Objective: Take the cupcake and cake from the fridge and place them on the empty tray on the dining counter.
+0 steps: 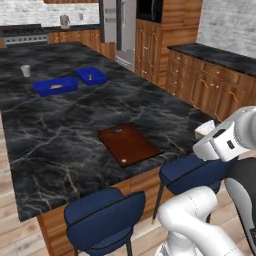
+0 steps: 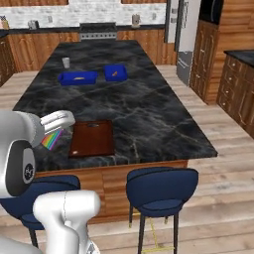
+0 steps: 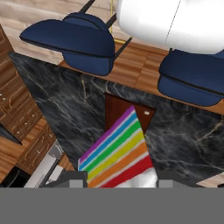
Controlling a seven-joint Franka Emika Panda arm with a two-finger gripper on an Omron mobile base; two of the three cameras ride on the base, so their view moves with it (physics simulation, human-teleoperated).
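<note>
My gripper (image 3: 122, 177) is shut on the cake (image 3: 117, 153), a wedge whose side shows rainbow stripes. The slice hangs above the near edge of the dining counter (image 1: 75, 115), a little off the tray (image 1: 127, 145) toward the stools. From the right base view the cake (image 2: 53, 133) sits just left of the dark reddish-brown tray (image 2: 92, 139). The left base view shows its cream-white top (image 1: 204, 130) in front of the hand. In the hand view the slice hides part of the tray (image 3: 118, 107). The fridge (image 1: 114, 25) stands far behind the counter. The cupcake is out of view.
Two blue trays (image 1: 56, 86) (image 1: 91, 76) and a small white cup (image 1: 25, 70) stand at the counter's far end. Blue stools (image 1: 105, 215) (image 1: 192, 172) line the near edge below the hand. Wooden cabinets (image 1: 210, 85) run along the right wall.
</note>
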